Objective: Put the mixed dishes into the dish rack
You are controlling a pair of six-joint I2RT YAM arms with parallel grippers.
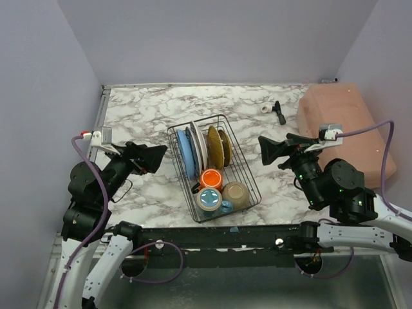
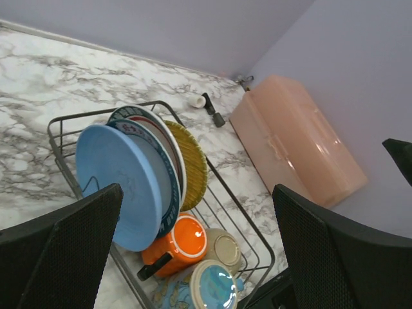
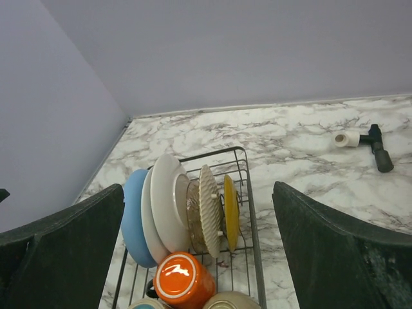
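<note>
With the dishes sitting inside the dish rack (image 1: 243, 159), both my grippers are empty. My left gripper (image 1: 158, 158) hangs just left of the rack, jaws spread wide, nothing between them. My right gripper (image 1: 265, 149) hangs right of the rack, jaws also wide, gripping nothing. Plates stand on edge in the rack's far half: blue plate (image 1: 187, 154) leftmost, white plates (image 1: 198, 147) next, ribbed yellow plate (image 1: 214, 147) right of those. Orange mug (image 1: 210, 179) sits mid-rack, just nearer than the plates. Blue mug (image 1: 209, 200) and bowl (image 1: 236, 193) sit side by side at the rack's near end. Pink box (image 1: 338, 112) is well right of the rack, small black tool (image 1: 279, 112) just left of the box.
</note>
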